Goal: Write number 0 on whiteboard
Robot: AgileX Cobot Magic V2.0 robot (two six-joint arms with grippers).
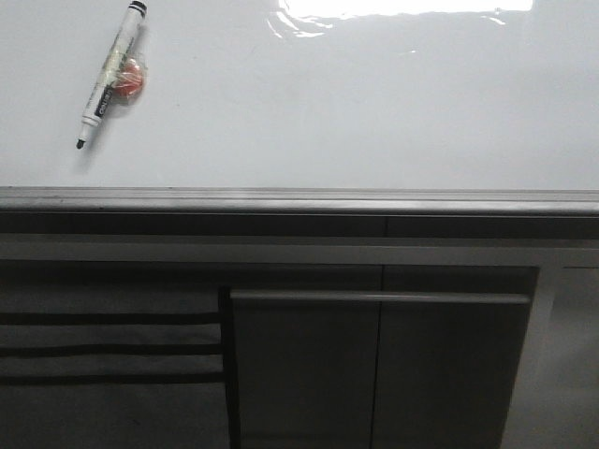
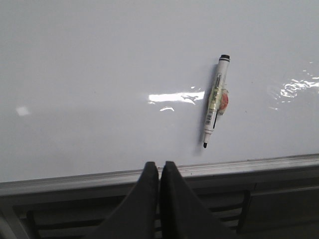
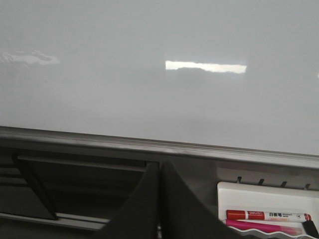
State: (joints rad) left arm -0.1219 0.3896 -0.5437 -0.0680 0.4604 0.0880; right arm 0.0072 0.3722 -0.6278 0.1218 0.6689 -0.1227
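The whiteboard (image 1: 356, 103) is glossy white with glare and a grey metal edge strip (image 1: 299, 198). No number 0 shows on it in any view. A black-tipped white marker (image 1: 110, 75) with a small orange-red piece (image 1: 129, 80) beside it lies on the board at the far left; it also shows in the left wrist view (image 2: 215, 101). My left gripper (image 2: 159, 167) is shut and empty, at the board's near edge, apart from the marker. My right gripper (image 3: 159, 167) is shut and empty, below the edge strip (image 3: 159, 144). Neither gripper shows in the front view.
Dark grey cabinet panels (image 1: 374, 374) and a handle bar (image 1: 379, 296) lie below the board. A white tray (image 3: 269, 204) holds a red marker (image 3: 266, 215) and a pink one beside my right gripper.
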